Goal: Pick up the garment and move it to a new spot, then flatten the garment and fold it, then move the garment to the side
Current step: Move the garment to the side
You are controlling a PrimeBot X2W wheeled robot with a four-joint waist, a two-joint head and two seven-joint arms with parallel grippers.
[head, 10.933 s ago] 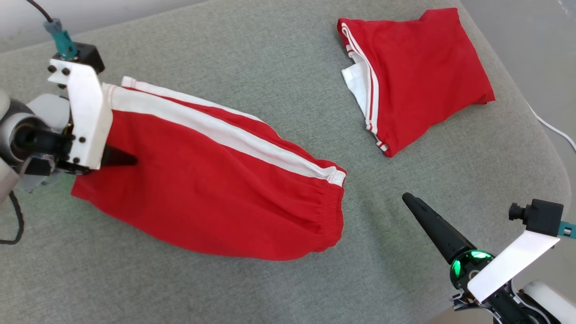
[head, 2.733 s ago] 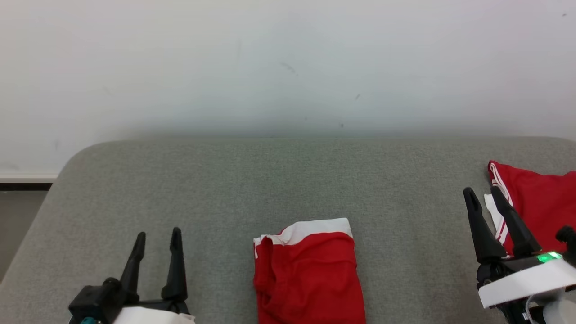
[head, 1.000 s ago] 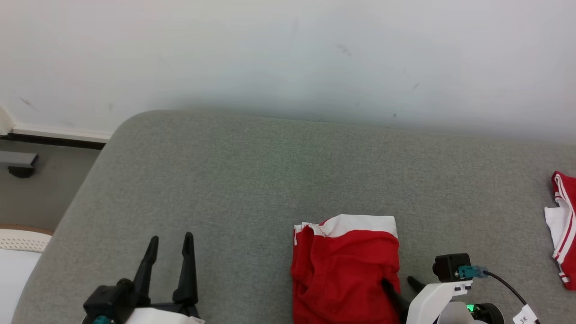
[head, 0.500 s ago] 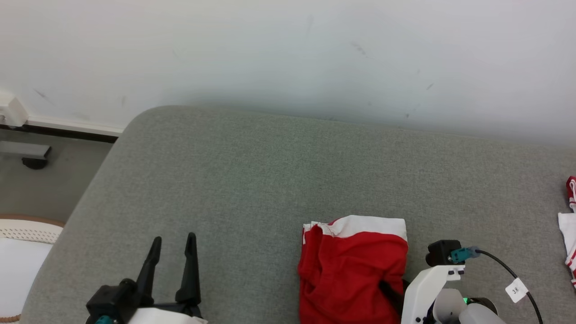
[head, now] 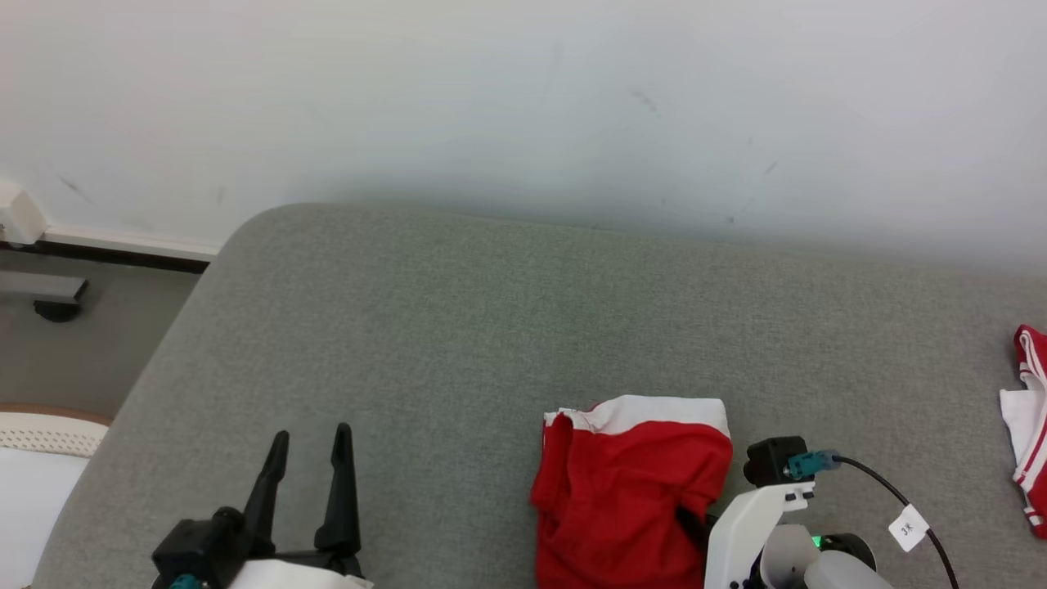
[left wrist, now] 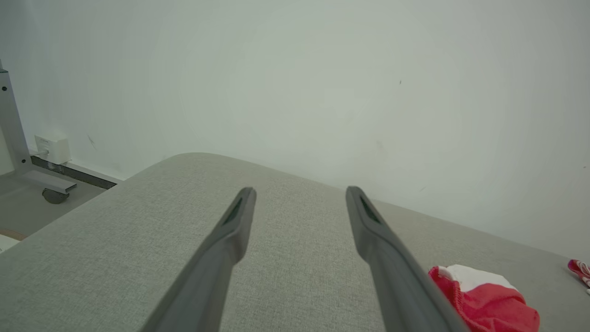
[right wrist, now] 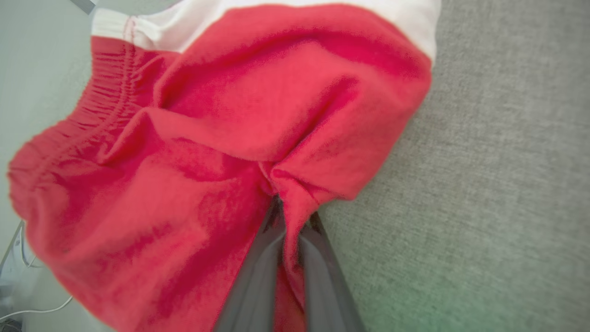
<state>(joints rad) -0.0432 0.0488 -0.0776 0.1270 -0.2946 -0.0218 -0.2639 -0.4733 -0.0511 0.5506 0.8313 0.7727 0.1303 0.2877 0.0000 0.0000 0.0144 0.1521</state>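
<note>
So the garment (head: pixel 634 483) is a folded red bundle on the grey cushion (head: pixel 458 327). It sits right of the middle and toward the robot's side, well clear of the far edge by the wall (head: pixel 523 98) and of the rounded far-left corner. A white band runs along its far edge. In the right wrist view the garment (right wrist: pixel 221 115) looks pretty rumpled, with a gathered elastic hem on the left of that view and a few big creases running toward the fingers.

The right gripper (head: pixel 691 523) is at the garment's right edge, fingers pointing in toward it. Up close, the right gripper (right wrist: pixel 295 212) is clenched. The two dark fingers are almost together with a ridge of red cloth pinched between them, and the tips are buried in the fold. Can't tell if the bundle is off the cushion at all. A black cable (head: pixel 879 491) with a small white tag loops off the wrist camera.

The left gripper (head: pixel 312 431) is over bare cushion near the left edge, well apart from the garment, fingers spread and holding nothing. Its own camera shows the left gripper (left wrist: pixel 300 190) with a wide gap, pointing at the far edge, and the garment (left wrist: pixel 484 299) is off at the lower right of that view.

There's also a second red piece (head: pixel 1026 433) with white stripes over by the cushion's right edge. Past the left edge you can see grey floor (head: pixel 82 343), a metal leg on a caster (left wrist: pixel 14 138), and something white and round (head: pixel 33 458) low down.
</note>
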